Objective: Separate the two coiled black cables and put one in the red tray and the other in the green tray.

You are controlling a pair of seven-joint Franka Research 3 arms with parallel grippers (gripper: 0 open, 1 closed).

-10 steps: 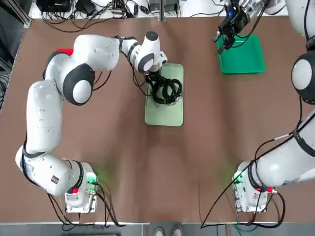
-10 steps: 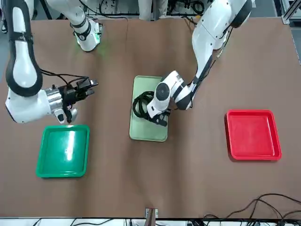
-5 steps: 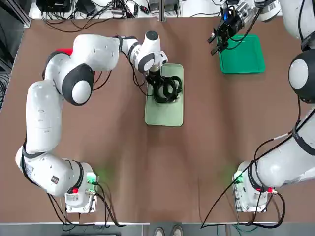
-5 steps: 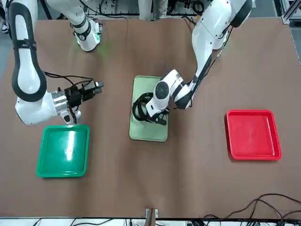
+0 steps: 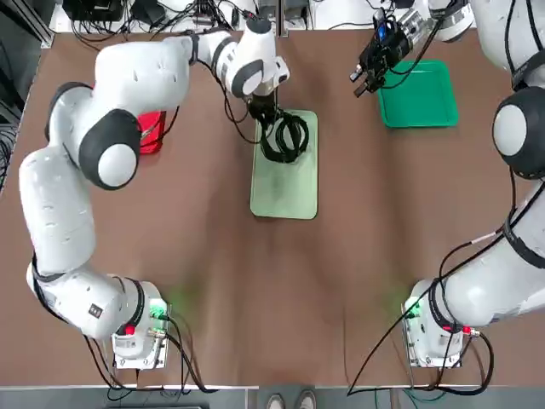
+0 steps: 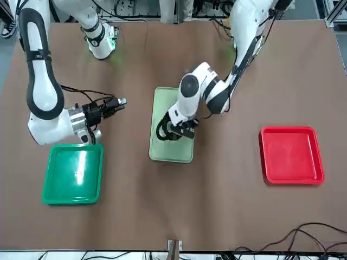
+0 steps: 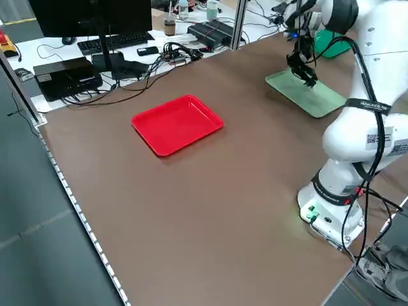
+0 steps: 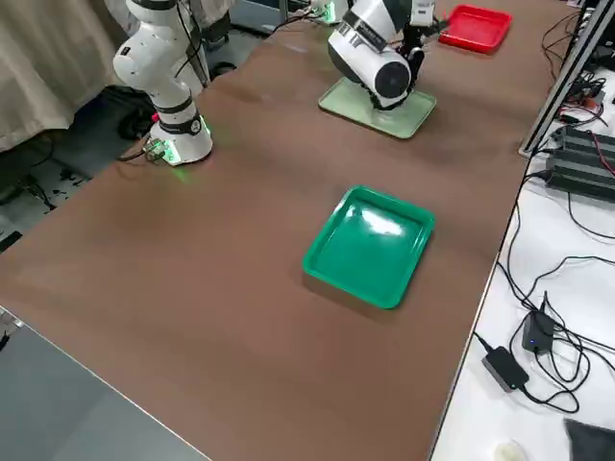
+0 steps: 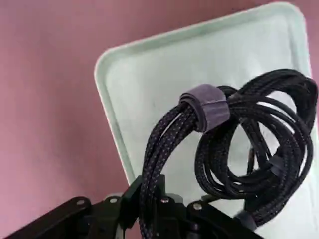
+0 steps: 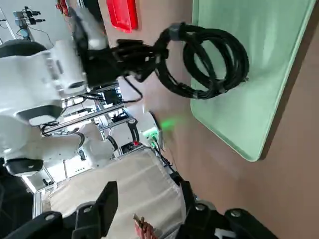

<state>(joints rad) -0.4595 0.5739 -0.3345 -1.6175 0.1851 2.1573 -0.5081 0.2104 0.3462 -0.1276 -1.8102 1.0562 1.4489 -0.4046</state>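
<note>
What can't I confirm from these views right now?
- Left wrist view: the coiled black cables overlap, so whether the left gripper holds one coil or both is unclear.
- Top view: the red tray is mostly hidden under the left arm.
The right gripper hovers open beside the green tray.

Overhead, front and side cameras share the table (image 5: 213, 273).
</note>
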